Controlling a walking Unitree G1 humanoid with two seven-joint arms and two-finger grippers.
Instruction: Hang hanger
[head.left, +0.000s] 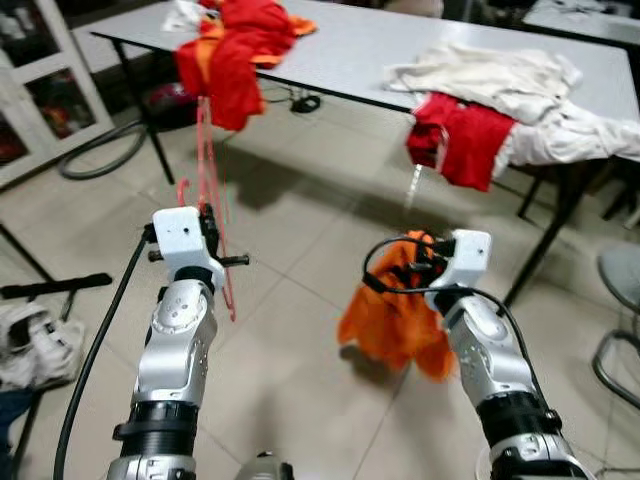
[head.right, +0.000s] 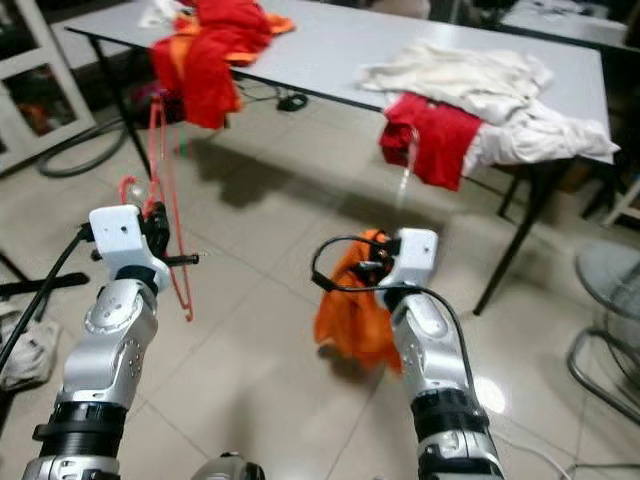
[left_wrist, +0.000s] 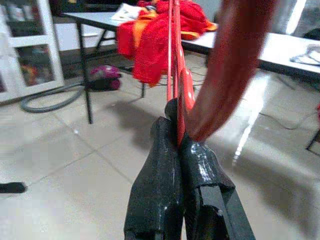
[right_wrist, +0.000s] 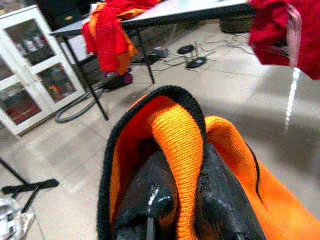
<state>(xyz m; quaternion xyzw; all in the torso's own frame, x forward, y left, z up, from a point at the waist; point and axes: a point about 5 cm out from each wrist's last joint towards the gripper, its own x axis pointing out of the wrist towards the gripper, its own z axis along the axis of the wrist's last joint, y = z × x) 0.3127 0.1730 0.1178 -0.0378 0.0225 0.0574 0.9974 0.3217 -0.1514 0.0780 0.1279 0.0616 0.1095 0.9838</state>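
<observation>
Both pincers pinching: left pincer (head.left: 209, 232) gripping red hanger (head.left: 210, 180), right pincer (head.left: 420, 265) clamping orange garment (head.left: 395, 325), needing collar spread wide for threading.

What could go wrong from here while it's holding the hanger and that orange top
The left gripper pinches the thin red hanger edge-on, so it may swivel or slip between the fingers. The right gripper holds the orange garment by its black-trimmed edge alone; the rest hangs loose and could slide out or drag on the floor.
</observation>
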